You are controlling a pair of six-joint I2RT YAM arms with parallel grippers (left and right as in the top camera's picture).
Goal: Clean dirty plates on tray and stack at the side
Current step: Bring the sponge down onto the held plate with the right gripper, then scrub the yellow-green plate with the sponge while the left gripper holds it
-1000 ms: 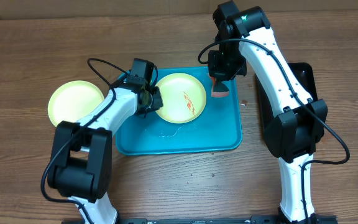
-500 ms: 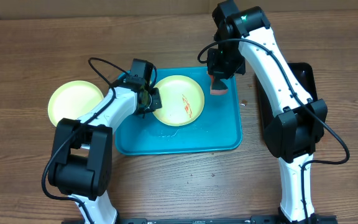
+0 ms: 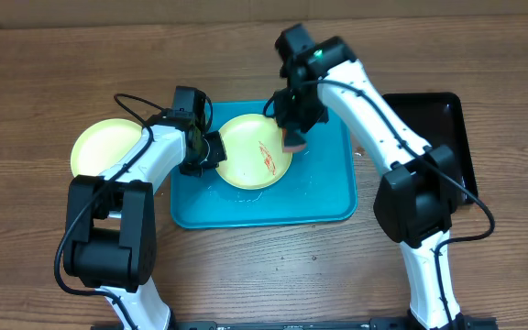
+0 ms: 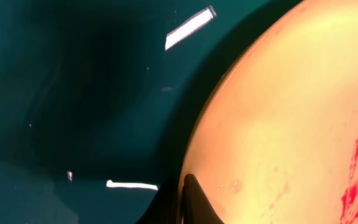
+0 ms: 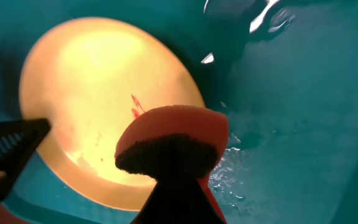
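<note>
A pale yellow-green plate (image 3: 244, 147) with a red-orange smear (image 3: 267, 159) lies on the turquoise tray (image 3: 319, 197). My left gripper (image 3: 207, 149) is shut on the plate's left rim. In the left wrist view, one finger (image 4: 194, 202) lies on the plate (image 4: 278, 124). My right gripper (image 3: 293, 133) is shut on a red sponge (image 3: 293, 142) over the plate's right rim. The right wrist view shows the sponge (image 5: 173, 134) above the plate (image 5: 98, 87). A second yellow-green plate (image 3: 106, 147) sits on the table to the left. The pale blue-white plate is out of view.
A narrow black tray (image 3: 434, 128) lies at the right, beside the right arm. Water drops and foam wet the turquoise tray (image 5: 303, 124) to the right of the plate. The left arm's cable loops above the left plate.
The left gripper has pulled the plate leftward on the tray. The right gripper with the sponge has moved left from the tray's upper right to the plate's right rim.
</note>
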